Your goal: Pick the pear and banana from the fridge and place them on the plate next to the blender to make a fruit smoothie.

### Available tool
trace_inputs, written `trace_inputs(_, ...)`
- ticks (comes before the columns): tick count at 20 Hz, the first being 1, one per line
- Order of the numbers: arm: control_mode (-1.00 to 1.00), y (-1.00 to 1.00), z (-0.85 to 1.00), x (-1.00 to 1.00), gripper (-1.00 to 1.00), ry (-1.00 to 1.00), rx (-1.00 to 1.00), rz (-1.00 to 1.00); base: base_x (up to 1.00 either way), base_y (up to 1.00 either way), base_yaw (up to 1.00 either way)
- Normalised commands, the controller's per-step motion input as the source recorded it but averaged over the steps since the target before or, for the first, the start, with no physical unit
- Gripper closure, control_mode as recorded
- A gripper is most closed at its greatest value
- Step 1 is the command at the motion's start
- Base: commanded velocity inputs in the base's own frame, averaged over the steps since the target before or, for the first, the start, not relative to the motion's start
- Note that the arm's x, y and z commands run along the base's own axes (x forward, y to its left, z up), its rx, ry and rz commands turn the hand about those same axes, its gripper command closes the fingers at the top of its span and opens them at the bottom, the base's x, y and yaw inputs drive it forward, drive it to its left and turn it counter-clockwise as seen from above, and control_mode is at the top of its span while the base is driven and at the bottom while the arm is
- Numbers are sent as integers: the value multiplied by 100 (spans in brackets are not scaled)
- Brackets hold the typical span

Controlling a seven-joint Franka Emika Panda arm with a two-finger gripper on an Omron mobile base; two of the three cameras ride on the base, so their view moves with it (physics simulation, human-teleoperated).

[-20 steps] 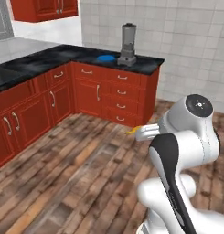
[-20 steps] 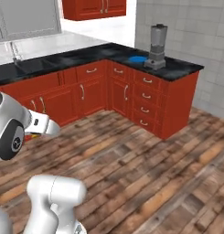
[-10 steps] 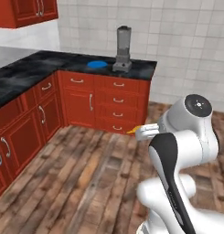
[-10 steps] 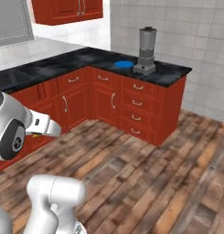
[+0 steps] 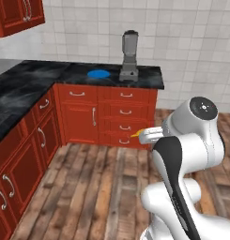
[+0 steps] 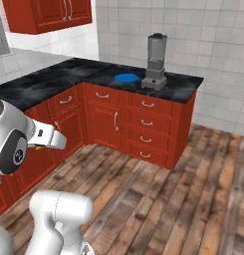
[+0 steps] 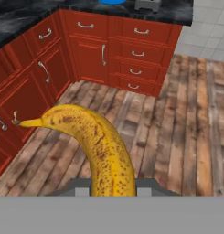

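Banana (image 7: 102, 148) rises curved and brown-speckled from the bottom of the hand view, pinched between the jaws of the gripper (image 7: 112, 188), its stem tip pointing left over the floor. In the left base view its yellow tip (image 5: 135, 134) pokes out just left of the arm's white wrist.

Going left to right in the left base view, red lower cabinets (image 5: 29, 154) run under an L-shaped black countertop (image 5: 36, 82), with a red wall cabinet (image 5: 15, 16) at the upper left. On the far leg of the counter the blue plate (image 5: 98, 73) lies flat, and just to its right the blender (image 5: 129, 56) stands upright; whether they touch cannot be told. A bank of drawers (image 5: 126, 115) sits below them. A white tiled wall (image 5: 182, 33) backs the counter, and the wood plank floor (image 5: 97, 187) spreads in front.

Compared with half a second ago, the whole scene has shifted in both base views: the camera has moved, and the counter corner with plate and blender now looms nearer and more central. The banana sits in the gripper as before.
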Motion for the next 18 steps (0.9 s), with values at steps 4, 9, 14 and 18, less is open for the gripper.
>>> trace_inputs(4, 100, 0, 0, 0, 100, 0, 0, 0, 100, 100, -35)
trace_inputs(9, 100, 0, 0, 0, 100, 0, 0, 0, 100, 100, -37)
trace_inputs(14, 100, 0, 0, 0, 100, 0, 0, 0, 100, 100, -37)
trace_inputs(18, 100, 0, 0, 0, 100, 0, 0, 0, 100, 91, -35)
